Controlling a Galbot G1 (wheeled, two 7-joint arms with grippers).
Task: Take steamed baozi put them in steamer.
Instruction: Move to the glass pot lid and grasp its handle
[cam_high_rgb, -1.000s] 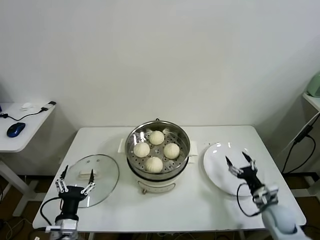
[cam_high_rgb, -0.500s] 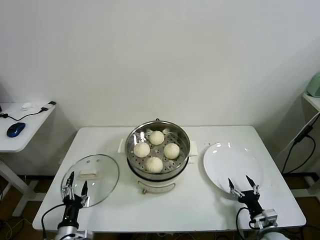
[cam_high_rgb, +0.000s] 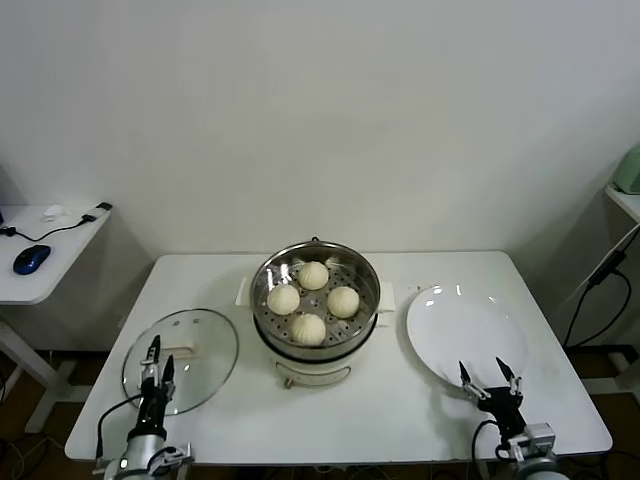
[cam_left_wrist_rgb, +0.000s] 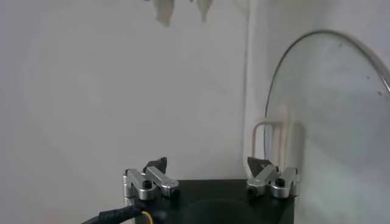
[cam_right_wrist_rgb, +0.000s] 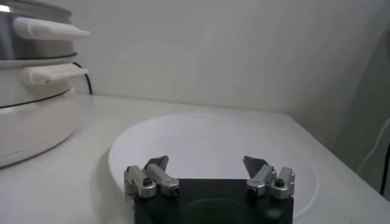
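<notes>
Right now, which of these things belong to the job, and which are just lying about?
Job: four baozi, all in the steamer.

Lying about: glass lid and empty plate on the table; mouse on the side desk.

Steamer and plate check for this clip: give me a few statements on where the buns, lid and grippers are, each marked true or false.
1. All four baozi sit inside the steamer. True.
2. The white plate holds one bun. False: nothing lies on the plate.
3. The glass lid covers the steamer. False: it lies flat on the table, on the steamer's left.
4. The right gripper is open and holds nothing, at the plate's near edge. True.
5. The left gripper grips the lid's handle. False: it is open at the lid's near edge and holds nothing.
</notes>
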